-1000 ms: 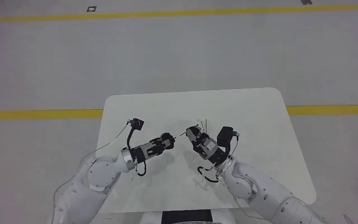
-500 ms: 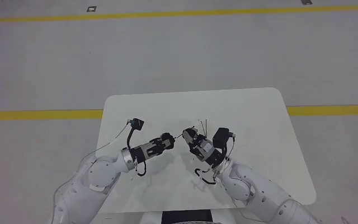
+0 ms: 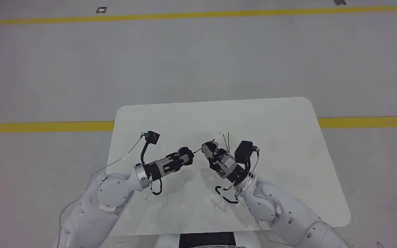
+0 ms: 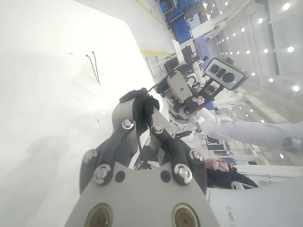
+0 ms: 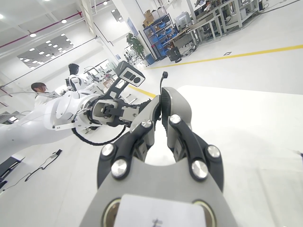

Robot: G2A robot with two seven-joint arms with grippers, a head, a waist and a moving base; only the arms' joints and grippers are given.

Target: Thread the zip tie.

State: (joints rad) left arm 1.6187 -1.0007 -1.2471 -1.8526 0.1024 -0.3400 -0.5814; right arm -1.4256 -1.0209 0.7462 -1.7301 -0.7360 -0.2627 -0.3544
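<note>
My left gripper point(image 3: 188, 155) hovers over the middle of the white table point(image 3: 279, 124), shut on a thin black zip tie point(image 4: 139, 128). The strap runs between its fingers, and the tip point(image 4: 151, 88) pokes out toward the other arm. My right gripper point(image 3: 206, 147) faces it from close by, a small gap apart. It is shut on a black zip tie strap point(image 5: 161, 90) whose square head point(image 5: 165, 74) sticks out beyond the fingertips. In the right wrist view my right gripper point(image 5: 161, 100) sits in front of the left gripper point(image 5: 142, 106). Whether both hold the same tie I cannot tell.
Two spare black zip ties point(image 3: 226, 136) lie on the table just beyond the right gripper and also appear in the left wrist view point(image 4: 94, 68). Bare tabletop lies to the far side and right. A yellow floor line point(image 3: 56, 126) runs behind the table.
The right gripper has shifted left toward the left gripper, narrowing the gap between them. The left arm has stayed where it was.
</note>
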